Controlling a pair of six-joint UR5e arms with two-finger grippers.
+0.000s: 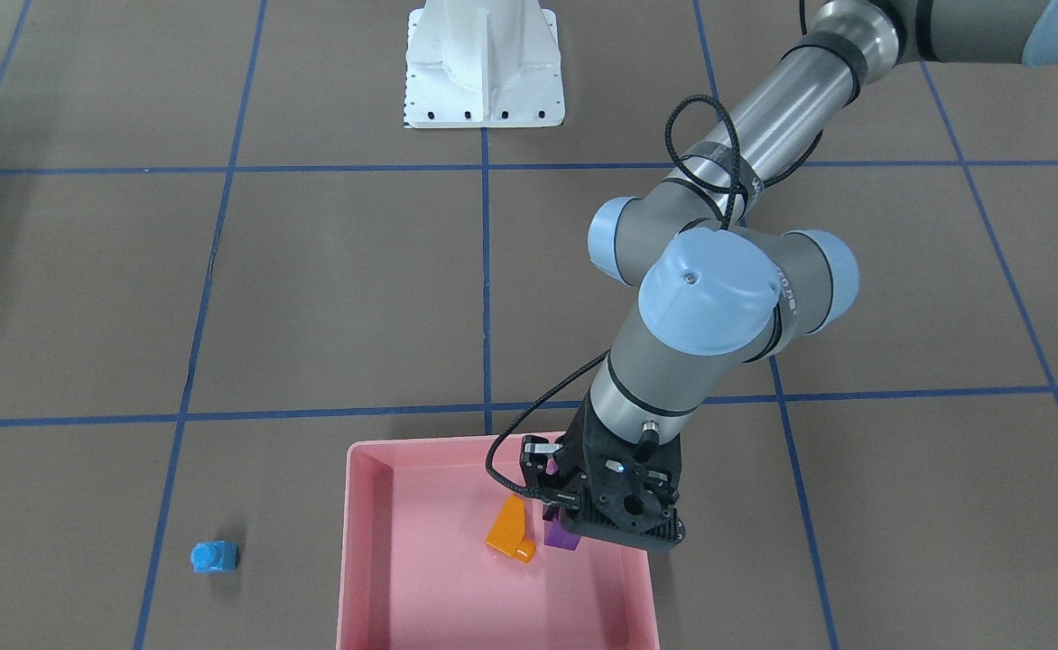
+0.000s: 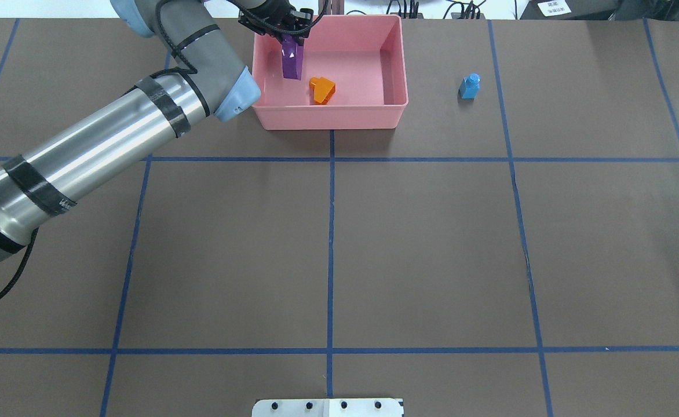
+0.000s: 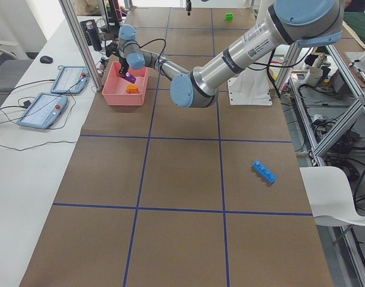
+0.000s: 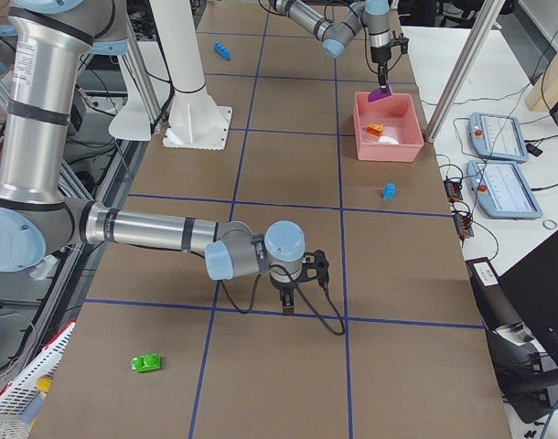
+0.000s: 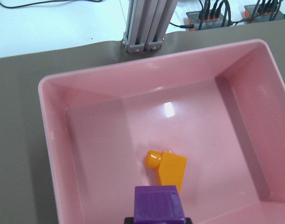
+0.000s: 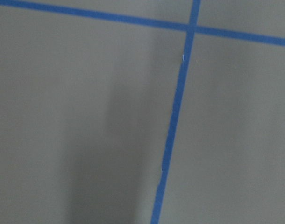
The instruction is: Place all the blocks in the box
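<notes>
- Left arm stretched out over the box (image 2: pixel 339 119); left gripper (image 2: pixel 288 36) points down.
- Fingers narrow, clamped on purple brick (image 2: pixel 291 62), near orange brick (image 2: pixel 321 90).
- Right gripper (image 4: pixel 289 306) low over the table; finger spread unreadable.

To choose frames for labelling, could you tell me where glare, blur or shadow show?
Left wrist view: a white glare spot on the pink rectangular plastic tray; the purple curved plastic brick is cropped at the bottom edge. Right wrist view: soft throughout, a faint shadow on the brown table.
</notes>
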